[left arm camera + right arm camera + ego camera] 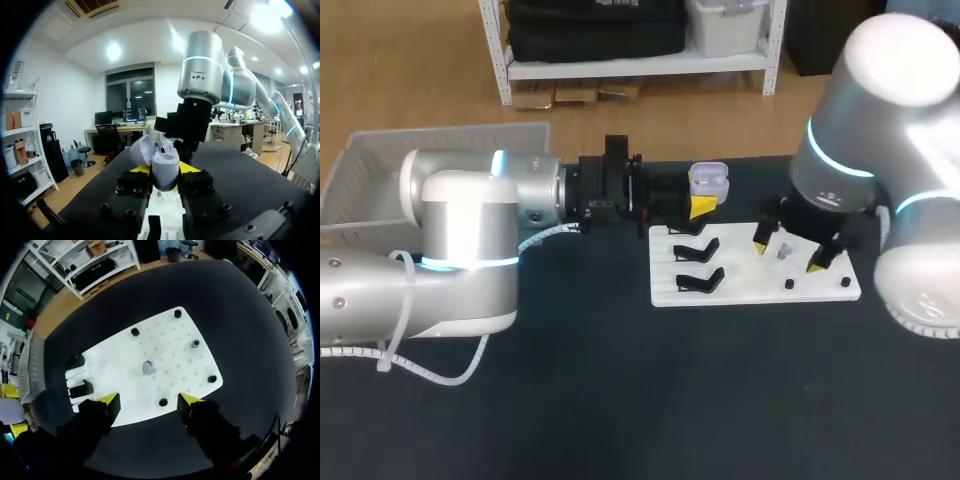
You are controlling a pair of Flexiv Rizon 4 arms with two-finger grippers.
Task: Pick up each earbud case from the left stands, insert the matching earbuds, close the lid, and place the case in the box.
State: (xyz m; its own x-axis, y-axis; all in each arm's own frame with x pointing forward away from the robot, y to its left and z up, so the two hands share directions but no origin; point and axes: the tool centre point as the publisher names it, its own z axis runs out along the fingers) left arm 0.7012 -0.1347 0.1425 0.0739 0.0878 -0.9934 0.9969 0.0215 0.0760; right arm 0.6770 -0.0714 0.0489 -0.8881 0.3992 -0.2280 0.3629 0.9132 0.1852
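Observation:
A pale lavender earbud case (708, 180) with its lid up is held above the back left corner of the white board (820, 290). My left gripper (701, 208) is shut on the case (165, 165), its yellow tips on either side of the body, and an earbud shows inside. My right gripper (788, 252) hangs open over the board's right half. A small grey earbud (148, 368) lies on the board (125, 355) ahead of my right gripper (149, 401), apart from both fingertips.
Black case stands (698, 266) sit on the board's left part, and small black pegs (195, 343) dot its right part. A grey mesh basket (380, 165) stands at the table's back left. Dark tabletop lies open in front.

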